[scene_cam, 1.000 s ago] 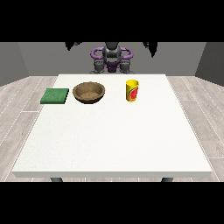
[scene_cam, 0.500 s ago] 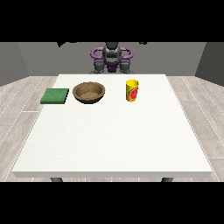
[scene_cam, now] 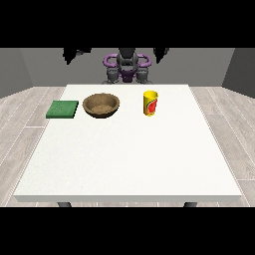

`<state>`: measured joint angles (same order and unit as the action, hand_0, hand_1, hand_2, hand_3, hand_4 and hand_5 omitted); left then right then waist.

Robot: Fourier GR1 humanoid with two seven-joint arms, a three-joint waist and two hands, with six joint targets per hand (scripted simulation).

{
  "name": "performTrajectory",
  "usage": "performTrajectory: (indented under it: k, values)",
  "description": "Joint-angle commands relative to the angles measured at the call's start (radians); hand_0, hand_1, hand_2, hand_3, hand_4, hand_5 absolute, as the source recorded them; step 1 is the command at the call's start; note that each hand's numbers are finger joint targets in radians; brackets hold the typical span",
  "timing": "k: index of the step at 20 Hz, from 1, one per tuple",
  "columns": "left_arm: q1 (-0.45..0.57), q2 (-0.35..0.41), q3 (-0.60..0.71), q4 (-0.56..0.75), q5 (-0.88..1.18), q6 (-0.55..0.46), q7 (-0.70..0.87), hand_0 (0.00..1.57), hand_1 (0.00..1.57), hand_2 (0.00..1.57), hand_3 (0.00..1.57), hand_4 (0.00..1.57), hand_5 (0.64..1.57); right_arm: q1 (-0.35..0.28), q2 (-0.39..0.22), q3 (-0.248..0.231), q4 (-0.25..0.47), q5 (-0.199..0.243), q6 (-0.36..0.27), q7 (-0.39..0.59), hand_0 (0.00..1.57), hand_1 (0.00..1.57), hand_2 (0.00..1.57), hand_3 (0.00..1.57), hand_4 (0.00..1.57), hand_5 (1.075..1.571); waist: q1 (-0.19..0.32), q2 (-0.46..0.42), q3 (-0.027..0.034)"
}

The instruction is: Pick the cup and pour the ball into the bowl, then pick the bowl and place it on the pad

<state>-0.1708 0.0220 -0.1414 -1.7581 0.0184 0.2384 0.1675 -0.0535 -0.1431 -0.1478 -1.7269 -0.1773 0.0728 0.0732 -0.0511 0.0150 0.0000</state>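
Observation:
A yellow cup (scene_cam: 150, 103) with a red label stands upright on the white table (scene_cam: 129, 159), right of centre at the far side. I see no ball; the cup's inside is hidden. A brown wooden bowl (scene_cam: 101, 105) sits to its left, and a flat green pad (scene_cam: 63, 109) lies left of the bowl. The robot stands behind the far edge with both arms raised. The hand at the view's left (scene_cam: 74, 52) and the hand at the view's right (scene_cam: 161, 51) show as small dark shapes high above the table, far from all three things.
The robot's grey and purple torso (scene_cam: 127, 67) stands behind the table's far edge. Bare white tabletop stretches from the row of things to the near edge. Grey plank floor surrounds the table.
Both raised hands have shifted a little along the view's top. The cup, the bowl and the pad have not moved.

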Motion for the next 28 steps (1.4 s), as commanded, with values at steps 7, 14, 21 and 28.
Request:
performTrajectory:
  k: [7,14,21,28]
  values:
    - [-0.164,0.077,0.152,0.25,0.013,-0.084,-0.26,0.0,0.0,0.0,0.0,0.0,1.468,-0.166,-0.047,-0.063,0.114,0.009,0.005,-0.104,0.0,0.0,0.0,0.0,0.16,1.571,0.006,0.172,-0.0002]
    - [-0.234,0.069,0.25,0.508,0.027,-0.083,-0.535,0.0,0.0,0.0,0.0,0.0,1.469,-0.209,-0.051,-0.061,0.124,0.01,0.023,-0.179,0.0,0.0,0.0,0.0,0.2,1.571,-0.053,0.279,-0.0006]
    - [-0.295,0.031,0.282,0.781,0.015,-0.046,-0.651,0.0,0.0,0.0,0.0,0.0,1.457,-0.228,-0.079,-0.051,0.116,-0.009,0.03,-0.062,0.0,0.0,0.0,0.0,0.21,1.571,-0.072,0.197,-0.0004]
    - [-0.341,0.068,0.365,0.928,0.067,-0.088,-0.812,0.0,0.0,0.0,0.0,0.0,1.464,-0.26,-0.203,-0.157,0.144,-0.12,0.155,-0.085,0.0,0.0,0.0,0.0,0.09,1.571,-0.135,0.274,-0.001]
